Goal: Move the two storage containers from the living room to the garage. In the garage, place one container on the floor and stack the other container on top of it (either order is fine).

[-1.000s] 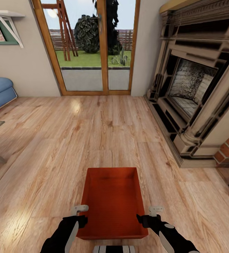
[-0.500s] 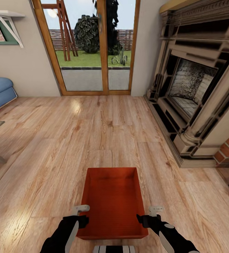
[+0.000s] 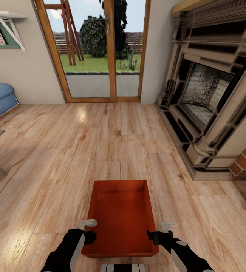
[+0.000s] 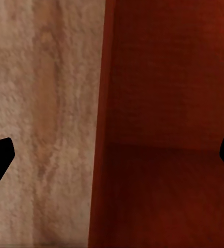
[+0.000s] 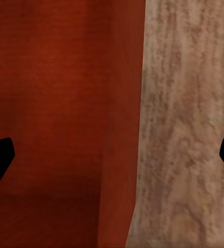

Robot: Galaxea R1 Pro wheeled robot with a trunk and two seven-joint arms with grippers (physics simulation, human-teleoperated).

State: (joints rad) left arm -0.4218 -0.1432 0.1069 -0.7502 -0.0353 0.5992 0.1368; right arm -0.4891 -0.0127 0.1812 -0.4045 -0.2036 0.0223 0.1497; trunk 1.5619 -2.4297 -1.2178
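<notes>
An orange bin (image 3: 121, 217) sits on the living-room wood floor (image 3: 62, 158), both grippers, left (image 3: 85, 230) and right (image 3: 158, 231), spread wide with fingers straddling its side walls, apparently readying a two-handed lift.

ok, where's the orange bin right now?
In the head view the orange bin sits on the wood floor low and centre, between the left gripper and right gripper, with the fireplace ahead to its right.
</notes>
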